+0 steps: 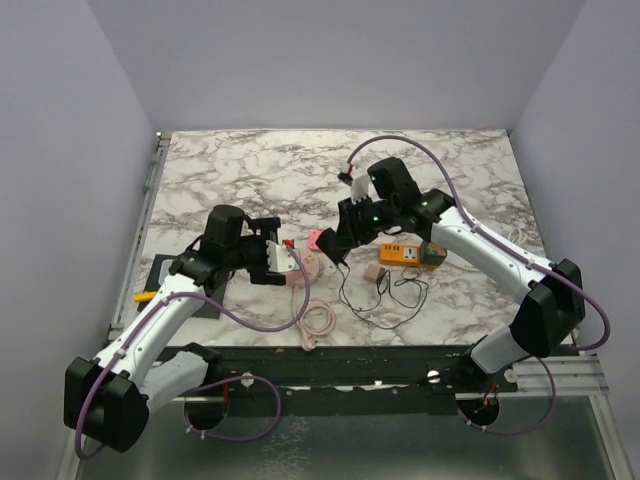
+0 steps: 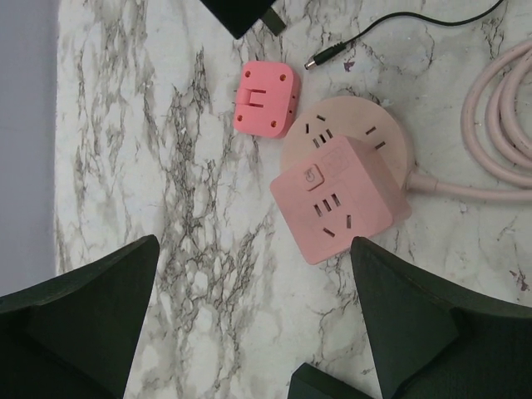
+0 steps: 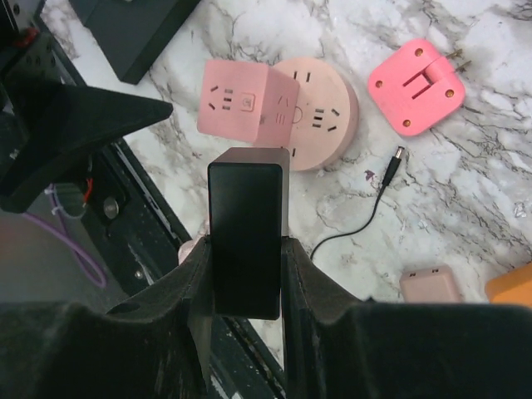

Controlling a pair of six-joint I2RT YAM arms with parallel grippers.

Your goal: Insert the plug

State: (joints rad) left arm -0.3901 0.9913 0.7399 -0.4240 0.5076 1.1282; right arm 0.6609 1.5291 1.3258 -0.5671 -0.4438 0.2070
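Observation:
The plug is a black rectangular adapter block, and my right gripper is shut on its sides. It hangs above and just short of the pink cube socket, which sits on a round pink base. A thin black lead ending in a barrel connector lies on the marble. In the left wrist view the cube socket shows its slots, and one corner of the plug enters at the top. My left gripper is open over bare marble beside the cube, with its right finger near the cube's corner.
A coral-pink square adapter lies beside the round base. The socket's pink cable coils toward the table's front edge. An orange power strip and a small pink block lie right of the sockets, amid loose black wire. A dark pad lies at the left.

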